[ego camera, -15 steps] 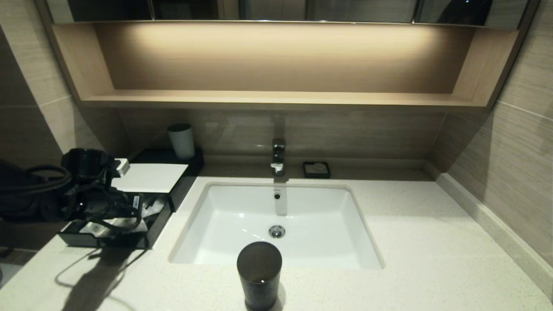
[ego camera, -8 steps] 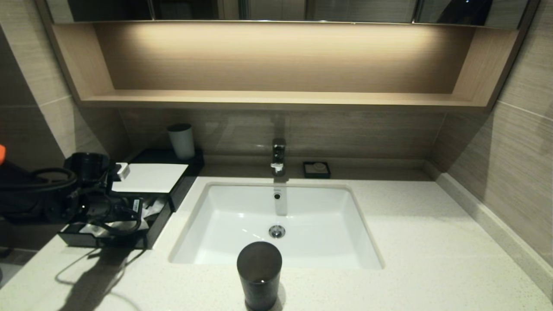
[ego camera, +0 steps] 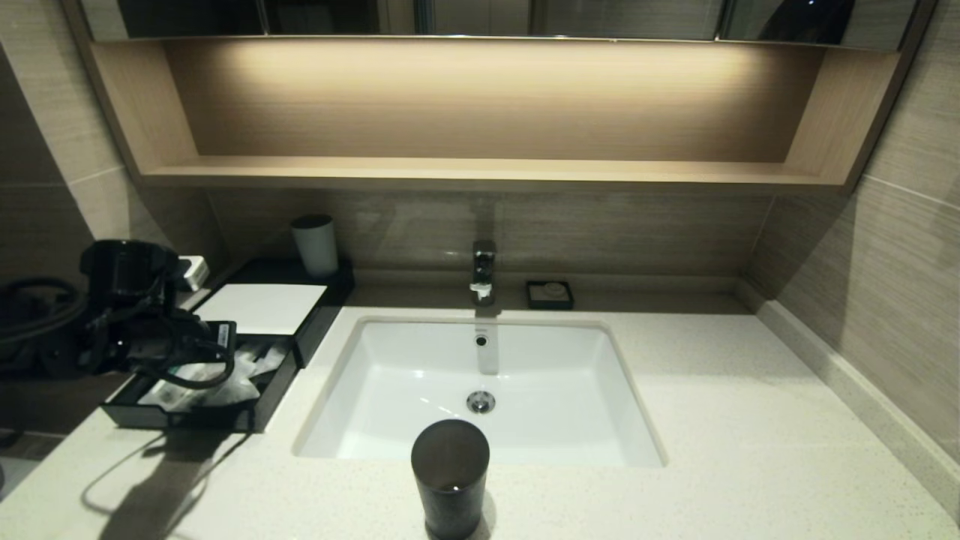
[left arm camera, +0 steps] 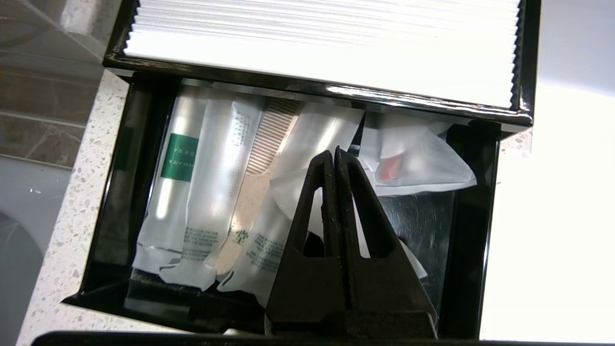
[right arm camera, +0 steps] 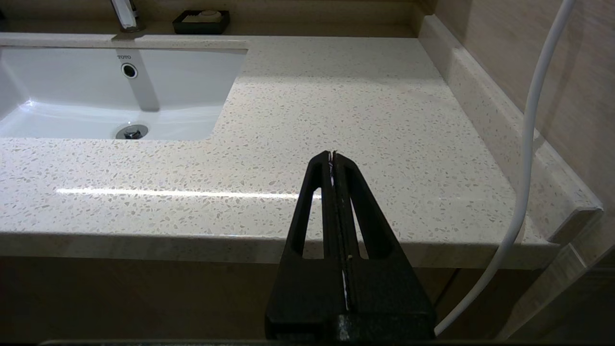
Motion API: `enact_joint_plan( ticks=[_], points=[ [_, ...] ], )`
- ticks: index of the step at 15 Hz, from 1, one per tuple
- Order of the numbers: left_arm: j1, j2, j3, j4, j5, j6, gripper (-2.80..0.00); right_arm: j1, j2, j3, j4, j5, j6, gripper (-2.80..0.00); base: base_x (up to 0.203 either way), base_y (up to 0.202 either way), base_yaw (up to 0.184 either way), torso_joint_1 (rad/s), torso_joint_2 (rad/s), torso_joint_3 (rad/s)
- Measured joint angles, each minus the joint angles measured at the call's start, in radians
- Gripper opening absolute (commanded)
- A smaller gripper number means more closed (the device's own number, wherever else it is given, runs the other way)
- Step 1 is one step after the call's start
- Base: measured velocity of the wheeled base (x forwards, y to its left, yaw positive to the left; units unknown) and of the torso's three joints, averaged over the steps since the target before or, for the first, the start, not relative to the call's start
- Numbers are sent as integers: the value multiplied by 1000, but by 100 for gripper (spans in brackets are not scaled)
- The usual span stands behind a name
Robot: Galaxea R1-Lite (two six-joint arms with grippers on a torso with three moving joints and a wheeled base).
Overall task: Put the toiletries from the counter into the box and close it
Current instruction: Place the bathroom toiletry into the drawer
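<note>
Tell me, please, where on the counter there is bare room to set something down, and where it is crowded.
Free: the counter between the basin and the right wall, back to the soap dish. Also the front strip either side of the dark cup. Crowded: the left end, where the box, its open drawer full of packets and the left gripper sit.

The box sits at the surface's far left corner, its drawer pulled toward the front edge with the packets inside; basin centre, cup at the front edge.
</note>
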Motion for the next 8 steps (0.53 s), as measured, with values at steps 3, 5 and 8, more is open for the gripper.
enact_joint_plan(
  ticks=[3, 5, 8],
  points=[
    [0, -27, 38, 3, 0, 0, -280, 0, 0, 0, 0, 0, 0, -280, 0, 0, 0, 0, 0, 0],
    [0, -26, 64, 3, 1, 2, -280, 0, 0, 0, 0, 0, 0, -280, 0, 0, 0, 0, 0, 0],
    [-2, -18, 89, 2, -3, 3, -280, 0, 0, 0, 0, 0, 0, -280, 0, 0, 0, 0, 0, 0]
  ],
)
